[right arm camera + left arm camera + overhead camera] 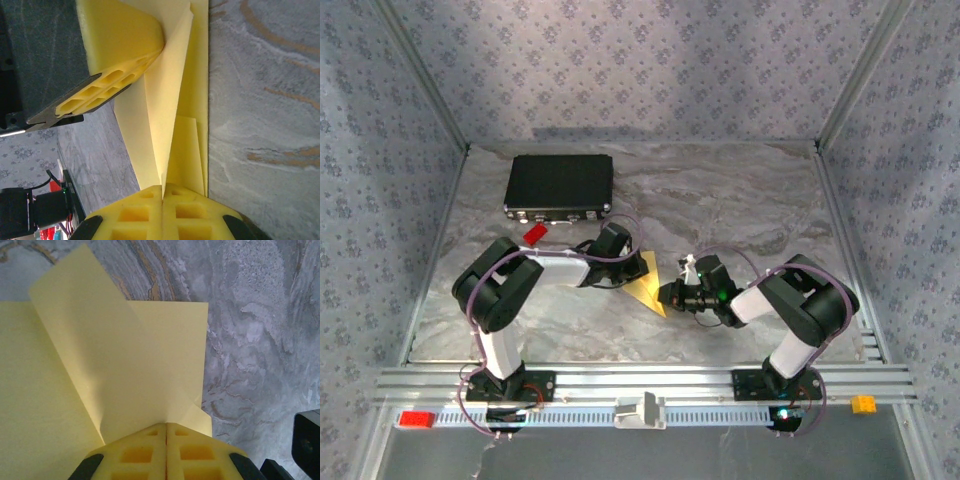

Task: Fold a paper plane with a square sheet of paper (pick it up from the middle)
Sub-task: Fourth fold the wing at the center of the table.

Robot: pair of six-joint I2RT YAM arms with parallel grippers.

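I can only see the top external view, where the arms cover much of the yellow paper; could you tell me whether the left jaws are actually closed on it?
Observer: No; the left wrist view shows the left jaws shut with their tips pressing on top of the thin pale-yellow sheet of paper.
Operator: Thank you. And the right jaws?
Observer: The right wrist view shows them shut on the same sheet.
Operator: Does the sheet lie flat between them?
Observer: No; a folded ridge stands up between the two pairs of jaws, while the rest lies on the grey marbled table.
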